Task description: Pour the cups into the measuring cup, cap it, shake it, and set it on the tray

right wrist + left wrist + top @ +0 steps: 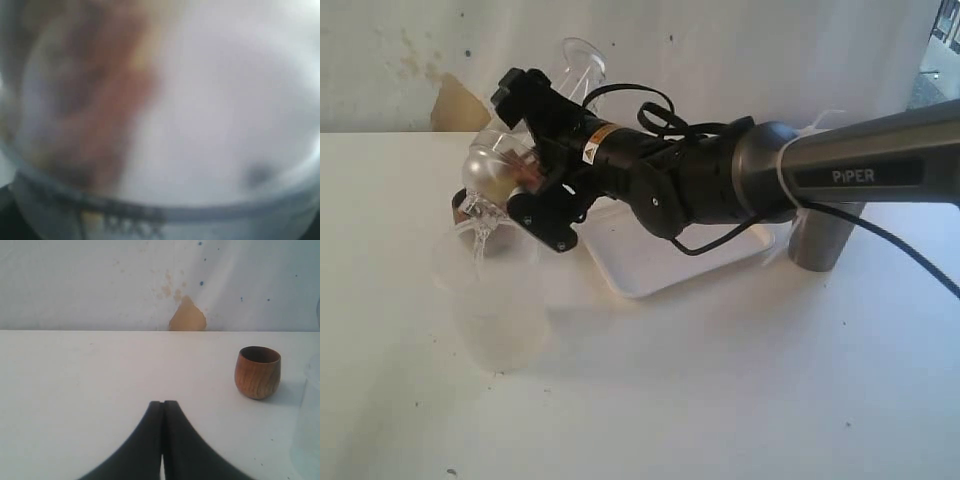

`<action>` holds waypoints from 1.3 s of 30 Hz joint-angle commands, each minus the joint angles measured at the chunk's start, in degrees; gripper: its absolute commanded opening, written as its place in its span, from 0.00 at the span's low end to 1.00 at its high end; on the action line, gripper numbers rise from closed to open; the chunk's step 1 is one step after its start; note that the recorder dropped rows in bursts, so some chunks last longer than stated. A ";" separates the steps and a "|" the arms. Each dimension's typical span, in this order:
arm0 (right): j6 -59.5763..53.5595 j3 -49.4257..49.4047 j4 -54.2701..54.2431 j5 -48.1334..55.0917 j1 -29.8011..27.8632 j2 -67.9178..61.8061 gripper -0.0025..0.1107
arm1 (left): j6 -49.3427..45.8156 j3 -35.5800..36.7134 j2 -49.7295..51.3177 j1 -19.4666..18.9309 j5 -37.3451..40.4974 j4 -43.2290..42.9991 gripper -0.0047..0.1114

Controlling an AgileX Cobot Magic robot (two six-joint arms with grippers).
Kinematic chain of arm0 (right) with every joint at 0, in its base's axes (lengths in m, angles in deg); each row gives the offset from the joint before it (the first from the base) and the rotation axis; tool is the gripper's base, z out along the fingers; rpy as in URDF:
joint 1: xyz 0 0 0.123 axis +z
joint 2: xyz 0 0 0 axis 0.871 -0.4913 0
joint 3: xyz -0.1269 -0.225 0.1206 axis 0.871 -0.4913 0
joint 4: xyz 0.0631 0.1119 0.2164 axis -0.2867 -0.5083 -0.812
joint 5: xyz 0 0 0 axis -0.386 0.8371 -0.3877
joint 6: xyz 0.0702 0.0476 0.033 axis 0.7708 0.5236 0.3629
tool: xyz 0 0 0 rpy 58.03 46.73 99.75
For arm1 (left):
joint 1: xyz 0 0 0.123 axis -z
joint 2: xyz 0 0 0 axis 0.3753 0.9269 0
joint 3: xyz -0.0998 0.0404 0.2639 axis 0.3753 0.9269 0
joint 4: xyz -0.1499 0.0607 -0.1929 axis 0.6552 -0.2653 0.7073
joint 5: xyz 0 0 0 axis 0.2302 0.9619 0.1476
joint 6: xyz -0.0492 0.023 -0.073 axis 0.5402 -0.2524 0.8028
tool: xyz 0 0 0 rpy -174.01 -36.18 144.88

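In the upper left of the exterior view, the right claw (525, 160) is clamped on the tilted measuring cup (582, 62), and liquid seems to stream toward the frosted cup (500, 310) below. Tilt gently, with the mouth centred over it. The left claw (163, 440) is closed and empty.

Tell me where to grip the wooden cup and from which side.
Grip the wooden cup across its belly, below the rim, coming level from the bare table side where the shut left gripper faces it. It stands upright, mouth up, so a side grasp likely keeps it level.
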 commanded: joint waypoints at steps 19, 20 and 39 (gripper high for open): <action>-0.88 0.79 5.22 -7.03 -0.04 0.84 0.02 | 0.00 0.27 -0.14 0.14 -0.82 0.13 0.04; -0.88 0.79 5.22 -7.03 -0.04 0.84 0.02 | 0.00 0.27 -0.14 0.14 -0.82 0.13 0.04; -0.88 0.79 11.66 -10.48 -0.04 0.84 0.02 | 0.00 0.27 -0.14 0.14 -0.82 0.13 0.04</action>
